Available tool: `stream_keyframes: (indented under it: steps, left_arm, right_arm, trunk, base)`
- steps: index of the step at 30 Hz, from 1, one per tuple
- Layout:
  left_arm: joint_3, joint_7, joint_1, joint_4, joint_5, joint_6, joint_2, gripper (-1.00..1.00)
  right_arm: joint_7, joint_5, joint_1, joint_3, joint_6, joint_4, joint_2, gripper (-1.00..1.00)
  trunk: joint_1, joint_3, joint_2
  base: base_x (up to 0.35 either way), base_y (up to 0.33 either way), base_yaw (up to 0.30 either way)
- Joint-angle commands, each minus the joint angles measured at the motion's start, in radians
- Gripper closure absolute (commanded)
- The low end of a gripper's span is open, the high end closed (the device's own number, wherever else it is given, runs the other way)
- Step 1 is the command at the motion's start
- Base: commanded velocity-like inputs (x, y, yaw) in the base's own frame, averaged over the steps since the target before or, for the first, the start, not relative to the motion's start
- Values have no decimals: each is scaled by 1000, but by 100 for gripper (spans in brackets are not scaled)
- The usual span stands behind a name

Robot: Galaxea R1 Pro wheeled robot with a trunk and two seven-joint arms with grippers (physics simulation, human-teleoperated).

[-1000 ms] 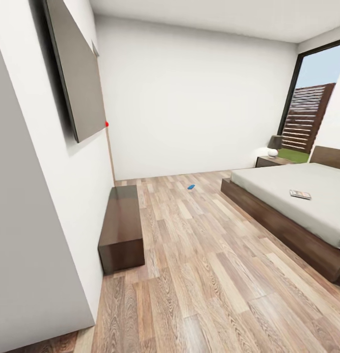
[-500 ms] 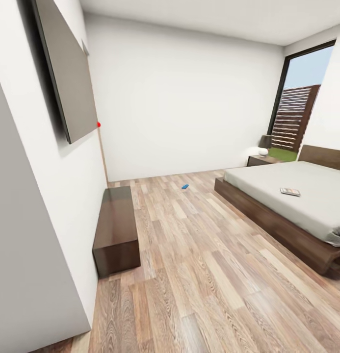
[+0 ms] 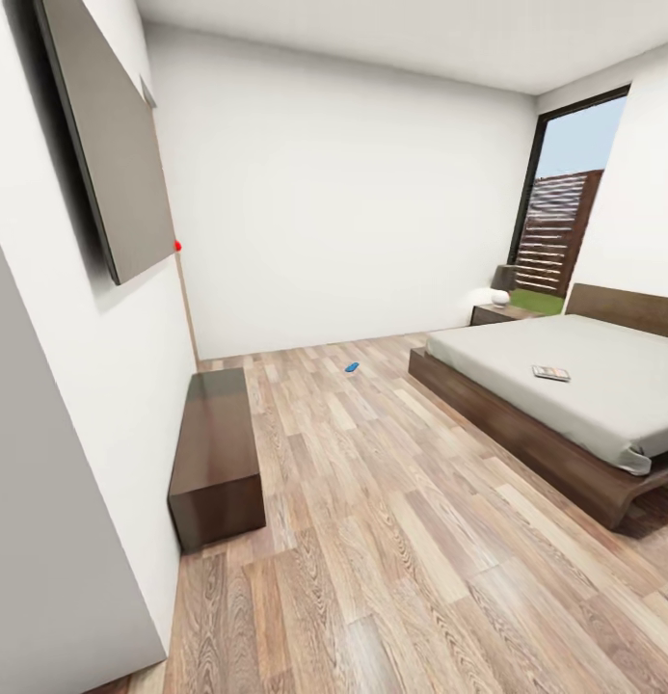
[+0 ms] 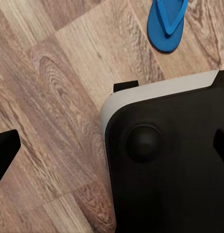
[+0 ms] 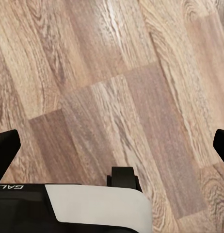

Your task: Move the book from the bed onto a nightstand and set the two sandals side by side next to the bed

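Head view: bedroom with white walls and wood-plank floor. Bed at right, dark-brown frame, light-grey mattress, headboard at far right. Book lies flat on the mattress, toward the near side edge, well apart from both grippers. Nightstand beyond the bed's head end, by the window, with a small lamp and a white round object on top. One blue sandal on the floor in the open area between the far wall and the bed's foot, apart from the bed. Low dark-brown bench sits against the left wall under a flat grey wall panel; small red dot on that wall's edge. Left wrist view: second blue sandal flat on the planks just past the robot's black-and-white base, not between the fingers; left gripper fingertips show at opposite picture edges, spread wide, holding nothing. Right wrist view: right gripper fingertips likewise far apart at both edges, nothing held, bare floor between them, base edge below.
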Motion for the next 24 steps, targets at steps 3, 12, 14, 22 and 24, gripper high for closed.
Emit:
stream_keyframes:
  steps: [3,12,14,22,24]
  left_arm:
    - [-8,6,-1,1,-1,-3,0,-100]
    - [-8,6,0,1,-1,-3,0,-100]
    - [-8,6,-1,1,-1,-2,0,-100]
    - [-8,6,-1,1,-1,-3,0,-100]
    - [-8,6,-1,1,-1,-3,0,-100]
  right_arm:
    - [1,0,-1,0,-3,1,0,-100]
    - [1,0,0,0,-3,1,0,-100]
    - [1,0,0,0,-3,1,0,-100]
    - [1,0,-1,0,-3,1,0,-100]
    - [1,0,-1,0,-3,1,0,-100]
  trunk:
    - [0,-1,-1]
    - [0,-1,-1]
    - [0,-1,-1]
    - [0,-1,-1]
    - [0,-1,-1]
  base:
    - [0,1,-23]
    - [0,1,-10]
    - [0,0,-4]
    - [0,0,-2]
    - [0,0,-1]
